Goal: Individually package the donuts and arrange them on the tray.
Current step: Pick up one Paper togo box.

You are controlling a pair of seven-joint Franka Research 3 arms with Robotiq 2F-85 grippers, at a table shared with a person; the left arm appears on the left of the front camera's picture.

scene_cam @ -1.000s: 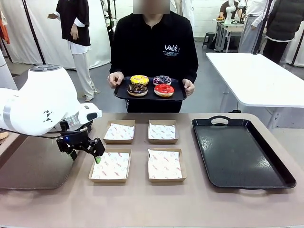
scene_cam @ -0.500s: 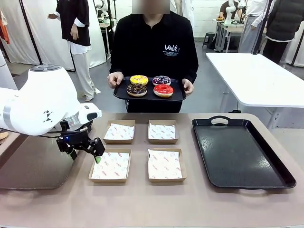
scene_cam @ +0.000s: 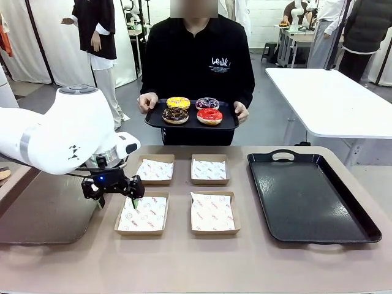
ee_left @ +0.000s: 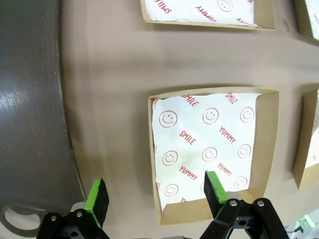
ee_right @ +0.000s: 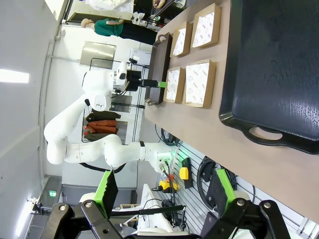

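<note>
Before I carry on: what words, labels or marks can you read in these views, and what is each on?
"SMILE": red, repeated on the paper liner in the cardboard box, left wrist view.
"YUMMY": red, on the same liner, among smiley-face marks.
"SMILE", "YUMMY": also on the second liner at that view's top edge.
White print on the person's black top: too stylised to read surely.
Front-view liners: print too small to read.

Bright, even light falls from overhead. Just ahead of the jaws of the left gripper [ee_left: 155, 191] the paper-lined box [ee_left: 209, 144] is sharp, its walls laying soft shadows on the table [ee_left: 109, 124]. Out past one jaw the grey tray [ee_left: 30, 99] carries dull white streaks. Beyond the jaws of the right gripper [ee_right: 165, 186] the black tray [ee_right: 279, 64] shines palely, and off to one side a ceiling strip light [ee_right: 14, 75] burns white.
</note>
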